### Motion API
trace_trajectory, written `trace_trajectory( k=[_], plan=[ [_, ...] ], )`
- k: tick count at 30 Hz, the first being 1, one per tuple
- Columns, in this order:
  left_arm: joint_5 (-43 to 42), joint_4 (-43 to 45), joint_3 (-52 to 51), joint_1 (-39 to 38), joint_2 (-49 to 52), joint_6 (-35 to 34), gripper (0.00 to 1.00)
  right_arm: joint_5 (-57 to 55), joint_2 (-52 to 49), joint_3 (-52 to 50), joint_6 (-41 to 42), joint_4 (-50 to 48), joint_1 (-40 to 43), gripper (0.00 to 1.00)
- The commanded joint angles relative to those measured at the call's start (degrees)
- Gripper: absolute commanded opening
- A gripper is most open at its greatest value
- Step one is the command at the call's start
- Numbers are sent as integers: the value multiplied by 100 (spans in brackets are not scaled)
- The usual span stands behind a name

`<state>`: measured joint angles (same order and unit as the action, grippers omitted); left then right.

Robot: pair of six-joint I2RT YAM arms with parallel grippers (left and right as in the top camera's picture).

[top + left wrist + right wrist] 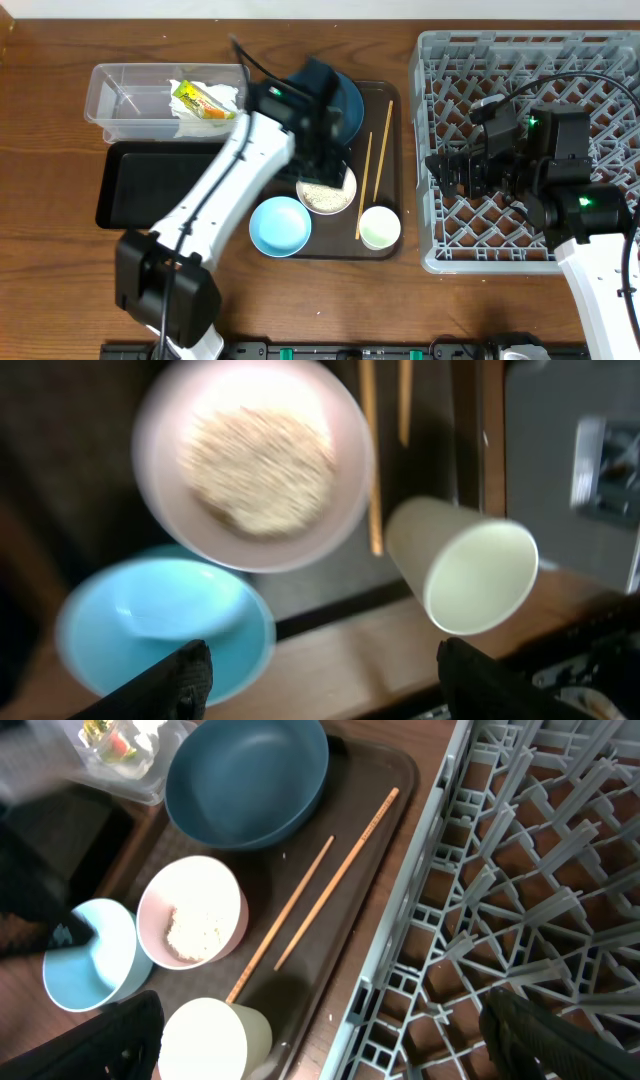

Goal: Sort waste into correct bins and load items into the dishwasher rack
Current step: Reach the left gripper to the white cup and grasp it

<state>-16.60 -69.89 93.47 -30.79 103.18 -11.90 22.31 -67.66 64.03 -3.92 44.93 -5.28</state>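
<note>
Overhead: the cream bowl (349, 190), holding rice scraps (322, 198), stands on the brown tray (393, 170) beneath the left tool (328, 160). Left wrist: fingers (185, 675) spread, empty. Right wrist: right tool (330, 1040) spread, empty, above the dishwasher rack (520, 870). Bowl likely rigid, slippery; pinch its rim, keep level.

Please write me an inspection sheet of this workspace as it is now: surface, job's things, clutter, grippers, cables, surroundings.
Surface: wooden table, brown.
Job's things: napkins and wrapper in clear tub; black tray shows nothing in it; dark blue bowl, cream bowl with rice, light blue bowl, cup and chopsticks on brown serving tray; rack shows no dishes.
Clutter: nothing seen.
Grippers: left gripper open, above the bowls; right gripper open, above the rack's left edge.
Cables: black cable arcs over the rack.
Surroundings: nothing seen.
</note>
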Motion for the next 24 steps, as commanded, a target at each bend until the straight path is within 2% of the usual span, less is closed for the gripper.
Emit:
trace_trajectory(
  k=[1,5,12,15,22,24],
  plan=[
    [-87,188,-345,-461,20,-470,75,22,-20,120,68,-15,-4,99],
    [-87,769,-817,-828,20,-914,74,22,-20,120,68,-11,-4,99],
    [-70,1545,-1473,-1117,22,-1137,70,22,-20,120,68,-15,-4,99],
    [-70,1775,-1637,-1191,22,-1134,64,24,-20,120,70,-13,-4,99],
    [22,1971,-1762,-1338,50,-1137,41,24,-20,120,175,-13,-4,99],
    [118,1980,-1784,-1377,57,-1137,40,22,-20,120,175,-13,-4,99]
  ],
)
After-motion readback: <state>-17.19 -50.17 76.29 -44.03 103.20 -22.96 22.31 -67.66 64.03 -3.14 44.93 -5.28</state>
